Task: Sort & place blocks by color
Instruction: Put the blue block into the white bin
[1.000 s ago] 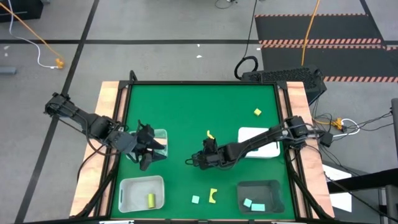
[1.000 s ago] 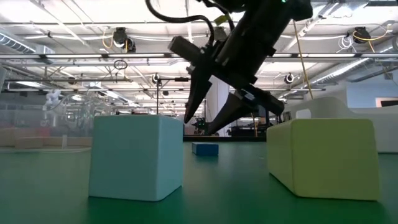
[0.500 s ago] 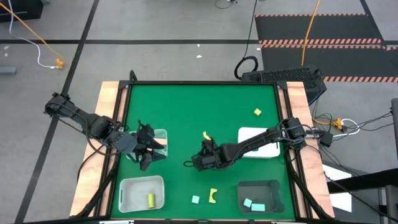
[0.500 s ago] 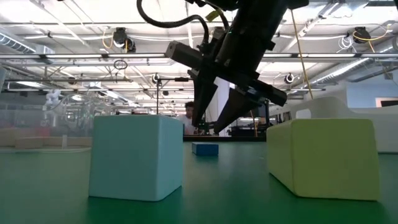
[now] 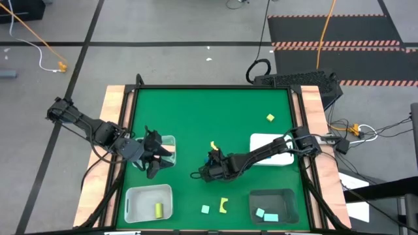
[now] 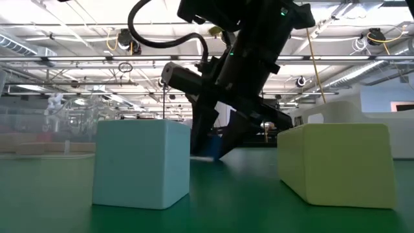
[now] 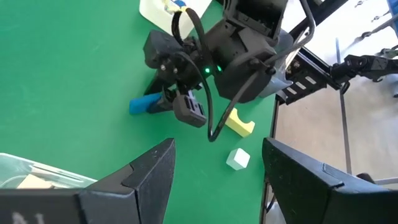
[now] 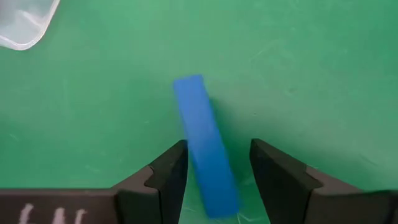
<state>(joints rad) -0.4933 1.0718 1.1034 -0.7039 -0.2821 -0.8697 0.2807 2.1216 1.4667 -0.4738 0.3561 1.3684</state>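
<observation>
Blue block point(image 8: 205, 146) lies flat, lengthwise between right end effector point(image 8: 214, 171) fingers.

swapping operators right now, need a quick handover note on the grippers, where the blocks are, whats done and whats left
Right gripper: down at mid-table, fingers open around the blue block, not visibly clamped.
Left gripper: open, waiting beside the clear tray, holding nothing.
Done: one yellow-green block in the white tray; two teal blocks in the dark tray; a tan block in the clear tray.
Left: the blue block, yellow cube, curved yellow piece and teal cube lie loose on the mat.
</observation>
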